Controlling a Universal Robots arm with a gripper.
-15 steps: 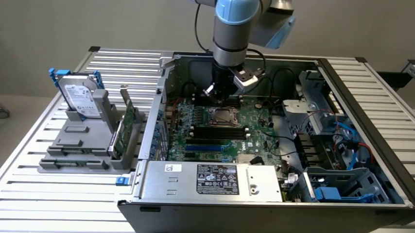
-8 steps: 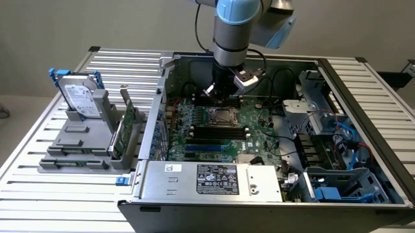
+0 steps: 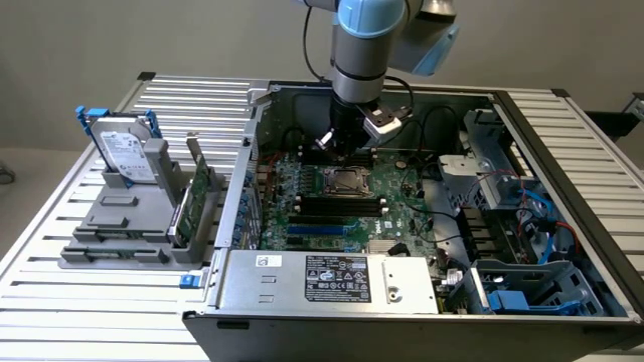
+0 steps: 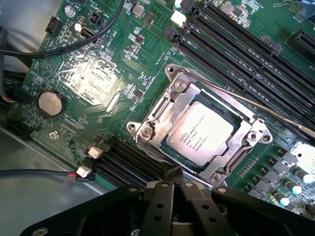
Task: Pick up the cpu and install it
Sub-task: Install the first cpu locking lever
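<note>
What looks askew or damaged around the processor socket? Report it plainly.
Nothing stands out. The small square silver-topped cpu lies flat and square inside the metal socket frame on the green motherboard. The shut black gripper hangs close beside the frame. Whether the thin retention lever is latched cannot be told.

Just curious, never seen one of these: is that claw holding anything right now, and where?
Nothing: the gripper is shut empty, and the cpu lies in its socket.

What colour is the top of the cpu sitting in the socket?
Silvery metal with dark printed lettering; the cpu shows best in the wrist view.
</note>
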